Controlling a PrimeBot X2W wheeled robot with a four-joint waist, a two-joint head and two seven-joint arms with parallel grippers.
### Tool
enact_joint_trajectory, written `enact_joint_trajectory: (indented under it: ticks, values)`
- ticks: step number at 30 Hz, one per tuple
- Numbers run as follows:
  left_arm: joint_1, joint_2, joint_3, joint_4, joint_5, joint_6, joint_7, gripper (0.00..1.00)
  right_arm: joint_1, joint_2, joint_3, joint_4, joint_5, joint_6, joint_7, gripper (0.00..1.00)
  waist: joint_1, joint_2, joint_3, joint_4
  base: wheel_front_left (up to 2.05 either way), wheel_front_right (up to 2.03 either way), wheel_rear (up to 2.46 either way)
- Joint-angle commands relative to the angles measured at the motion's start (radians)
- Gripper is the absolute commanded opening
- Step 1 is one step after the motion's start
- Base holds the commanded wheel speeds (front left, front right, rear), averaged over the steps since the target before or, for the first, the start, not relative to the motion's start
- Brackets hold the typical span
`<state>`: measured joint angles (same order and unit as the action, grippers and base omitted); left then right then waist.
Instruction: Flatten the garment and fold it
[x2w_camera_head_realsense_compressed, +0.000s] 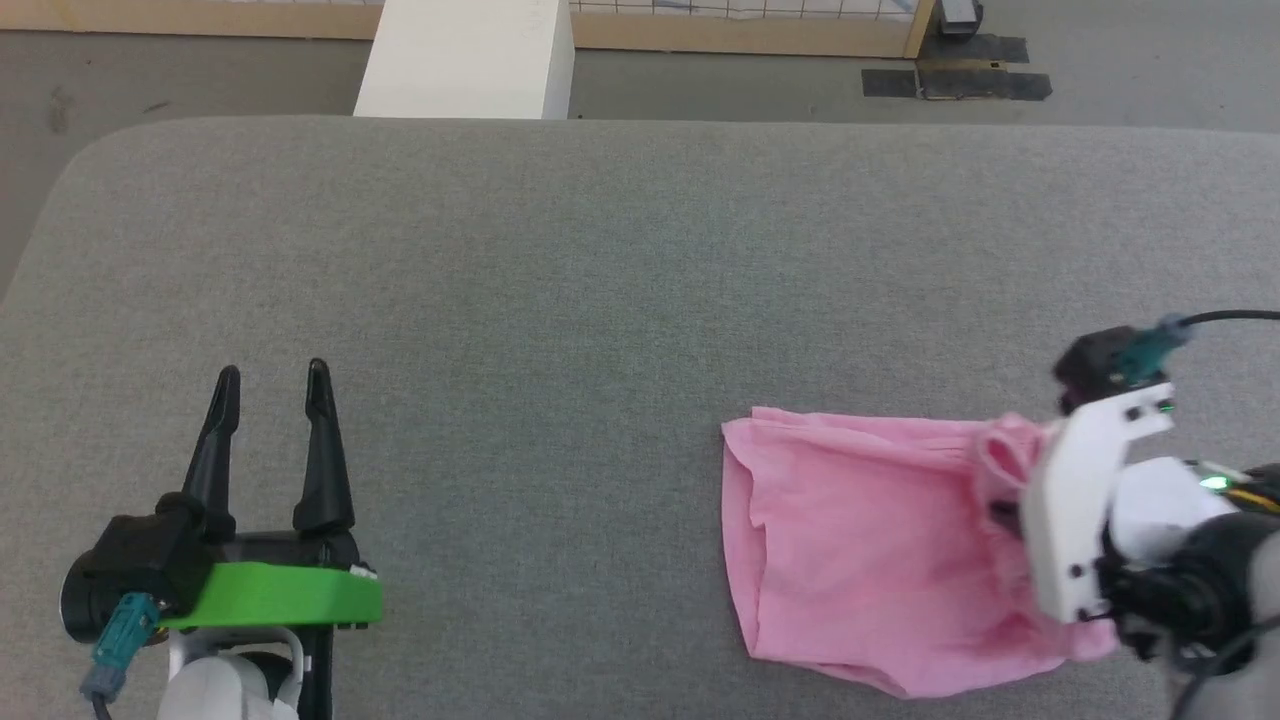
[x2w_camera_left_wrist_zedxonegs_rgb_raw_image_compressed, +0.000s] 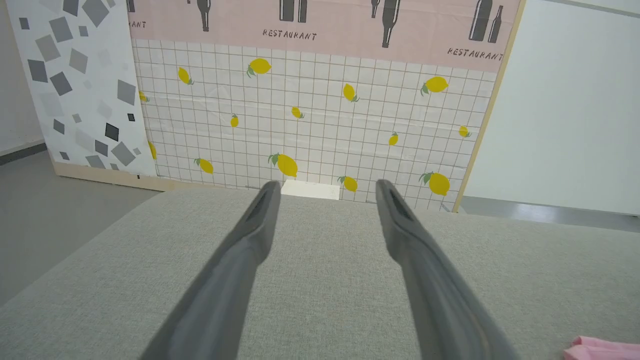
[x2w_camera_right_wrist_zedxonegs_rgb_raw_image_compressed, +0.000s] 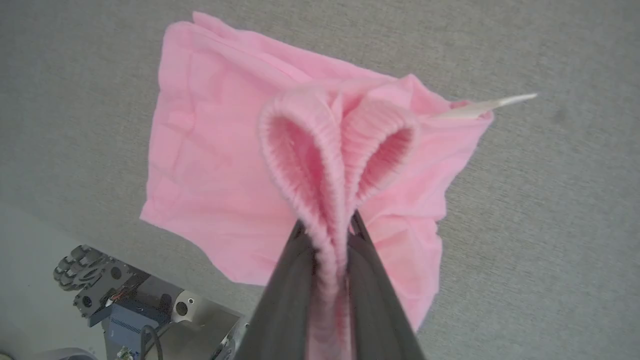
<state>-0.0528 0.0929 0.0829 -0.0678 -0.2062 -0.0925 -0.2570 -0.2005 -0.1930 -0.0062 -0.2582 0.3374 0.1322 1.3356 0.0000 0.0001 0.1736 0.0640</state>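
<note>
Head view: a grey padded surface (x2w_camera_head_realsense_compressed: 600, 250) with a fine woven texture and a rounded far-left corner spans the scene. The garment (x2w_camera_head_realsense_compressed: 860, 540) lies on its near right part, a thin, light pink cloth spread in a rough rectangle with soft creases and a doubled left edge. Its right end is bunched up and lifted into the right gripper (x2w_camera_head_realsense_compressed: 1003, 490), which sits behind a flat white bracket (x2w_camera_head_realsense_compressed: 1075, 500). The left gripper (x2w_camera_head_realsense_compressed: 273, 370) rests at lower left, well apart from the cloth. Its two long, tapering black fingers are spread wide with nothing between them, above a bright green plastic plate (x2w_camera_head_realsense_compressed: 270, 597). A white box (x2w_camera_head_realsense_compressed: 470, 60) stands beyond the far edge.

Left wrist view: the smooth dark fingers (x2w_camera_left_wrist_zedxonegs_rgb_raw_image_compressed: 235, 270) fan apart over bare grey weave. A pink corner of the garment (x2w_camera_left_wrist_zedxonegs_rgb_raw_image_compressed: 600, 347) peeks in at lower right. Behind stands a gridded panel (x2w_camera_left_wrist_zedxonegs_rgb_raw_image_compressed: 310, 125) printed with yellow lemons.

Right wrist view: the two dark fingers (x2w_camera_right_wrist_zedxonegs_rgb_raw_image_compressed: 290, 290) are pinched nearly together on the ribbed, gathered waistband (x2w_camera_right_wrist_zedxonegs_rgb_raw_image_compressed: 310, 150), which loops into two rounded lobes above the tips. The rest of the cloth drapes below onto the grey surface, and a stiff white label (x2w_camera_right_wrist_zedxonegs_rgb_raw_image_compressed: 480, 107) juts from one edge.
</note>
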Motion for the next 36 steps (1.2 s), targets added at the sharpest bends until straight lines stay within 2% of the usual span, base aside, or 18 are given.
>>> enact_joint_trajectory:
  ticks: [1, 4, 8, 17, 18, 19, 25, 28, 32, 36]
  values:
    - [0.009, -0.007, -0.001, -0.001, 0.010, -0.008, -0.005, 1.00, -0.011, 0.032, 0.024, 0.008, 0.007, -0.002, -0.015, 0.00, 0.0000, -0.0001, 0.002, 0.005, 0.00, 0.00, 0.00]
    - [0.003, -0.011, -0.006, 0.002, 0.011, -0.012, -0.005, 1.00, -0.045, 0.078, 0.094, 0.066, -0.004, -0.002, -0.065, 0.00, 0.0000, -0.0001, 0.009, 0.024, 0.00, 0.00, 0.00]
    - [-0.002, -0.014, -0.007, 0.005, 0.014, -0.016, -0.005, 1.00, -0.091, 0.109, 0.181, 0.171, -0.022, -0.002, -0.127, 0.00, 0.0000, -0.0001, 0.015, 0.047, 0.00, 0.00, 0.00]
    - [0.003, -0.020, -0.003, 0.016, 0.017, -0.022, -0.005, 1.00, -0.164, 0.133, 0.292, 0.410, -0.118, -0.002, -0.248, 0.00, 0.0000, -0.0001, 0.022, 0.081, 0.00, 0.00, 0.00]
    - [0.004, -0.020, -0.003, 0.018, 0.018, -0.023, -0.005, 1.00, -0.169, 0.135, 0.307, 0.428, -0.118, -0.002, -0.262, 0.53, 0.0000, -0.0001, 0.020, 0.082, 0.00, 0.00, 0.00]
    - [0.005, -0.021, -0.003, 0.019, 0.018, -0.023, -0.005, 1.00, -0.173, 0.136, 0.316, 0.436, -0.111, -0.002, -0.272, 1.00, 0.0000, -0.0001, 0.019, 0.082, 0.00, 0.00, 0.00]
    - [0.019, -0.021, 0.012, 0.017, 0.027, -0.025, -0.005, 1.00, -0.204, 0.136, 0.403, 0.372, -0.037, -0.002, -0.314, 1.00, 0.0000, -0.0001, -0.003, 0.048, 0.00, 0.00, 0.00]
    - [0.025, -0.020, 0.017, 0.008, 0.034, -0.025, -0.005, 1.00, -0.200, 0.127, 0.384, 0.284, -0.001, -0.002, -0.333, 1.00, 0.0000, -0.0001, -0.013, 0.023, 0.00, 0.00, 0.00]
    - [0.026, -0.018, 0.017, -0.004, 0.043, -0.026, -0.005, 1.00, -0.162, 0.104, 0.257, 0.173, -0.021, -0.002, -0.356, 1.00, 0.0000, -0.0001, -0.016, -0.005, 0.00, 0.00, 0.00]
    - [0.022, -0.014, 0.018, -0.011, 0.047, -0.027, -0.005, 1.00, -0.080, 0.069, 0.101, 0.123, -0.128, -0.002, -0.367, 1.00, 0.0000, -0.0001, -0.012, -0.023, 0.00, 0.00, 0.00]
